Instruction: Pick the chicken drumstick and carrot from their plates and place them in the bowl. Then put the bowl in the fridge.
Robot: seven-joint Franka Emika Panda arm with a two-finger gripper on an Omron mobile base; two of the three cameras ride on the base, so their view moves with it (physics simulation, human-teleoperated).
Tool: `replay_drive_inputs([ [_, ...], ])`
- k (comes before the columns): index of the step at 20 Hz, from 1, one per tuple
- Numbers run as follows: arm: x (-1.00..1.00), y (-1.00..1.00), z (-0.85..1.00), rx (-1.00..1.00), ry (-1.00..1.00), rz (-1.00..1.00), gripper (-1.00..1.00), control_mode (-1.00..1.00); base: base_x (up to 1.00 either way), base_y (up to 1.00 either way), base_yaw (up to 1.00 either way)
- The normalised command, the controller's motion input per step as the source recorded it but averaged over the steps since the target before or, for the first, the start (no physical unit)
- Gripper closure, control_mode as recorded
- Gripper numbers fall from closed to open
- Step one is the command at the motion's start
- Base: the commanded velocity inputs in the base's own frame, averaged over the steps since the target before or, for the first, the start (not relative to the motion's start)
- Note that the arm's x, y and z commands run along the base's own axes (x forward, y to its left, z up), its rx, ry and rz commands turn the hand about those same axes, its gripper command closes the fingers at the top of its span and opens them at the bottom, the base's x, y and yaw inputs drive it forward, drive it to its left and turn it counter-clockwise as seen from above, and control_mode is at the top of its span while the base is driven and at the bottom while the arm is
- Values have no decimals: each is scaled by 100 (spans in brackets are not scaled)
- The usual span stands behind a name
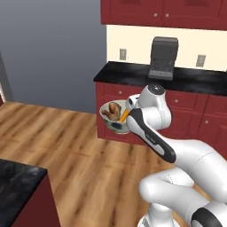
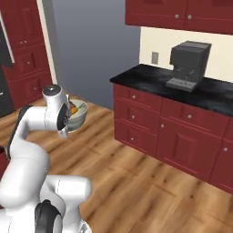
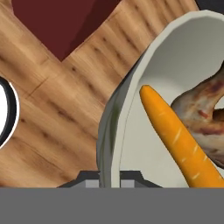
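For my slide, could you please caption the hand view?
Gripper shut on the bowl rim, carrot and chicken drumstick inside, above wooden floor.

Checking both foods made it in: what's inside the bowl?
The bowl holds the carrot and the drumstick, lying side by side. The bowl's bottom beneath them is only partly covered.

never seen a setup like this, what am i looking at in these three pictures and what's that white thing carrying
It's a simulated kitchen. The white jointed thing is a robot arm on a driving base. Two pictures come from cameras behind it, left and right; the third looks along its hand. Its gripper is shut on the rim of a bowl, carried in the air above the wooden floor. Inside lie a carrot and a chicken drumstick. Behind stand red cabinets with a black counter and a coffee machine.
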Motion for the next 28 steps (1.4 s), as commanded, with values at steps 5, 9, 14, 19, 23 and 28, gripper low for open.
replay_drive_inputs([
  [5, 0, 0, 0, 0, 0, 0, 100, 100, 94, 0, 5],
  [9, 0, 0, 0, 0, 0, 0, 100, 100, 94, 5, 14],
  [14, 0, 0, 0, 0, 0, 0, 100, 100, 94, 3, 18],
  [19, 0, 0, 0, 0, 0, 0, 100, 100, 94, 1, 21],
  [23, 0, 0, 0, 0, 0, 0, 100, 100, 86, 0, 33],
  [28, 0, 0, 0, 0, 0, 0, 100, 100, 72, 0, 46],
])
